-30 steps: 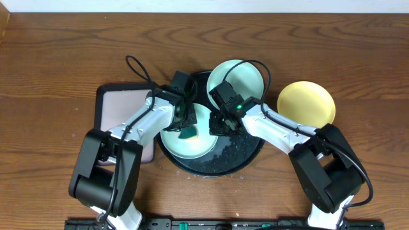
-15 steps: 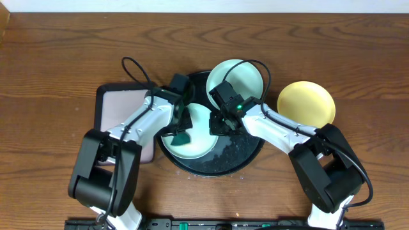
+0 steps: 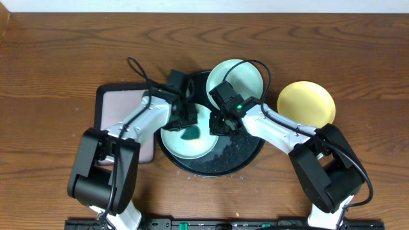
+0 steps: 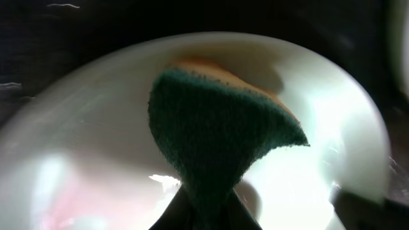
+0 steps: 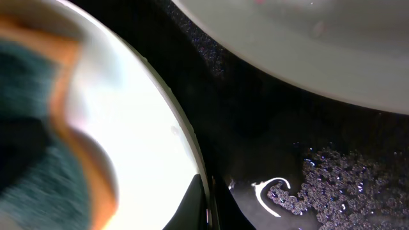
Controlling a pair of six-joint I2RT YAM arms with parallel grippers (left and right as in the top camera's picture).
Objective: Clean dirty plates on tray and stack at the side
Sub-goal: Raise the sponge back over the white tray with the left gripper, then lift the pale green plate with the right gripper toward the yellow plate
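Note:
The round black tray (image 3: 239,156) holds two mint-green plates. The near plate (image 3: 185,145) lies at its left; the far plate (image 3: 239,76) leans on its back rim. A pale yellow plate (image 3: 307,102) sits on the table to the right of the tray. My left gripper (image 3: 186,124) is shut on a green and orange sponge (image 3: 189,133) (image 4: 217,128) pressed on the near plate (image 4: 332,140). My right gripper (image 3: 216,122) is shut on that plate's right rim (image 5: 202,185).
A rectangular black-rimmed tray with a pink mat (image 3: 121,108) lies left of the round tray. Foamy water (image 5: 332,185) covers the black tray's floor at the right. Cables arc above both wrists.
My left gripper has moved the sponge a little right and toward the back across the near plate. The right gripper has held its place on the rim.

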